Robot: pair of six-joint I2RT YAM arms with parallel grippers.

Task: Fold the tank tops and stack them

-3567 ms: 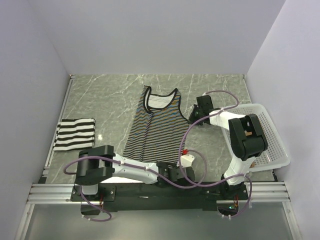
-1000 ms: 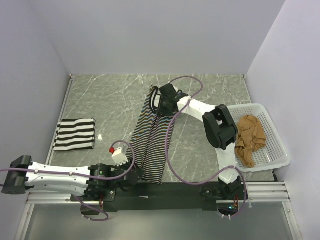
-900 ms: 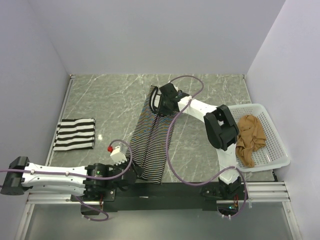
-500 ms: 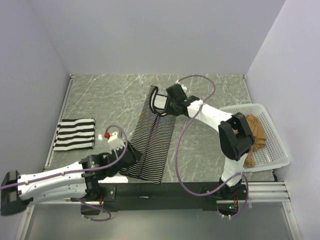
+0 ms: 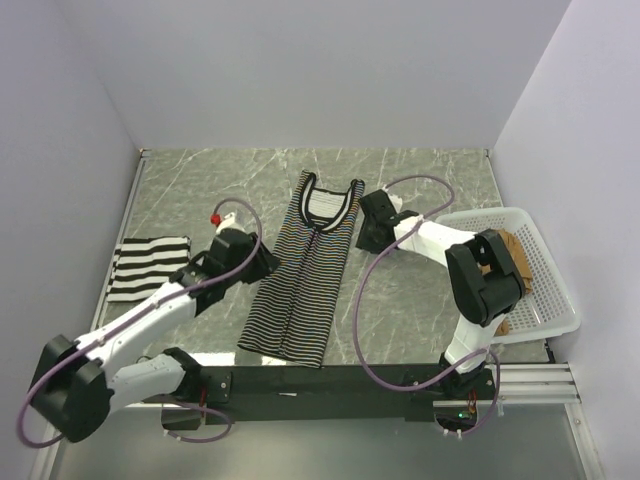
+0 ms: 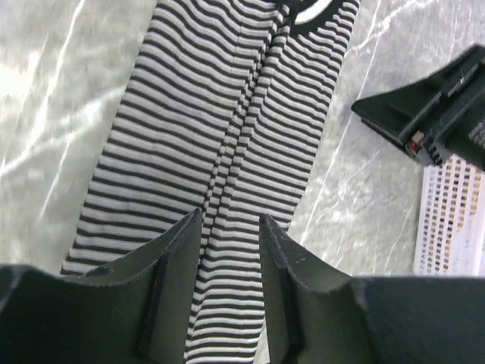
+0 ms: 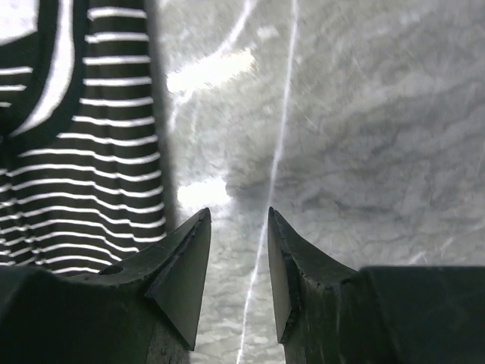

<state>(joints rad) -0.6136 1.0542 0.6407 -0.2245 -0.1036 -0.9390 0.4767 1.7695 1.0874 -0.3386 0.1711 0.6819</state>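
- Looking over the bench (image 5: 430,180), I judge one top done, one partway and one untouched.
- The long thin-striped tank top (image 5: 305,280) lies flat at the middle, neck toward the far wall, both sides folded in to meet along a centre seam. I read that narrow strip as readied for a crosswise fold.
- The white mesh basket (image 5: 560,300) sits at the right edge, holding the tan-brown top (image 5: 513,248). It is mostly hidden behind the right arm and waiting its turn.
- The bold-striped top (image 5: 148,268) rests folded at the left edge, well apart, likely as the base of the stack.
- My left hand (image 6: 231,224) hovers above the strip, fingers apart, gripping nothing.
- My right hand (image 7: 239,216) is over bare marble just beside the top's edge, fingers apart and empty.
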